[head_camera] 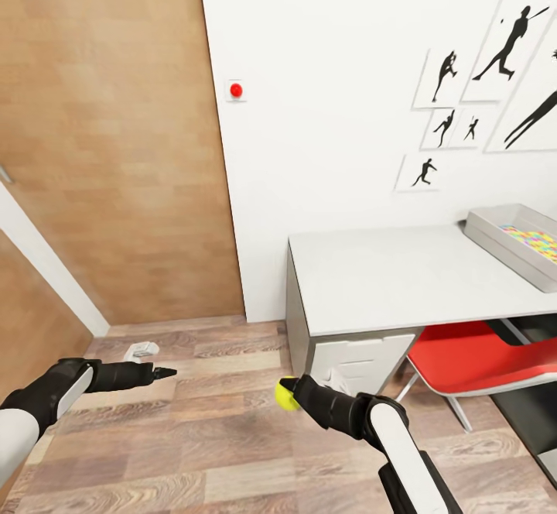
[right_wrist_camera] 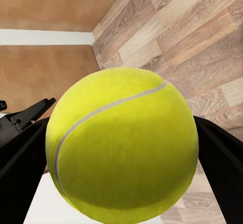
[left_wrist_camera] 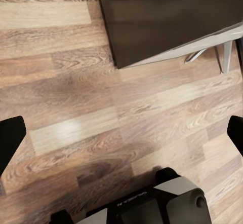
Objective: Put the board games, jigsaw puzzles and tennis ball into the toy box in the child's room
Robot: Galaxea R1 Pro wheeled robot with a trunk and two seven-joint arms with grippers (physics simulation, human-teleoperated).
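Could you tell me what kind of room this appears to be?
Probably a child's bedroom or study: a grey desk with a red chair, sports silhouette prints on the wall, and a tray of colourful pieces.

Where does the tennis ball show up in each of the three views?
Head view: the tennis ball is low and near centre, in the right gripper, over the floor in front of the desk.
Right wrist view: the ball is large and central, between the fingers.
Left wrist view: I can't find the ball here.
Shared landmark: the wood-plank floor.
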